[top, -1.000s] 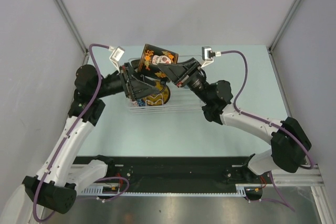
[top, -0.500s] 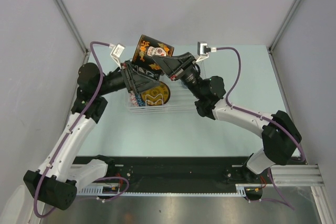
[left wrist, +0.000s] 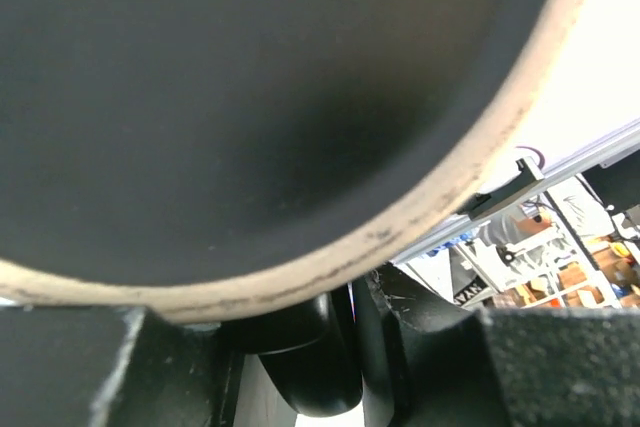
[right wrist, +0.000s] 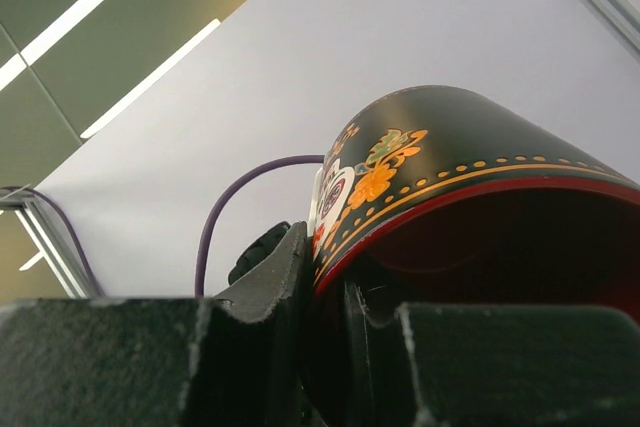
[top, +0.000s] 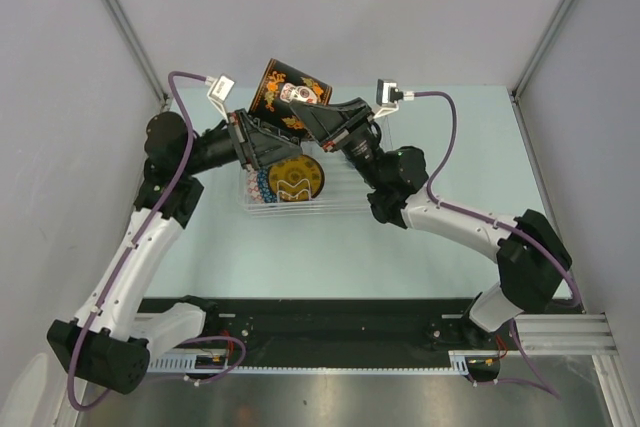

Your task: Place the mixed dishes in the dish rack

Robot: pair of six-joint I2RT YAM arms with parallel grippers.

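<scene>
A black mug (top: 285,97) with orange flowers and a red inside hangs tilted above the clear dish rack (top: 345,205). My right gripper (top: 320,122) is shut on its rim, one finger inside and one outside (right wrist: 325,337). My left gripper (top: 266,135) comes from the left and is shut on the mug's glossy black handle (left wrist: 300,357), under the mug's dark base (left wrist: 250,97). In the rack stand the dark plate with a yellow round centre (top: 297,178) and the blue-patterned bowl (top: 258,185).
The rack sits at the back middle of the pale green table (top: 450,157). Grey walls close in the left, right and back. Purple cables (top: 455,137) loop off both wrists.
My left gripper has closed from wide open onto the mug's handle. The mug has risen a little with my right arm.
</scene>
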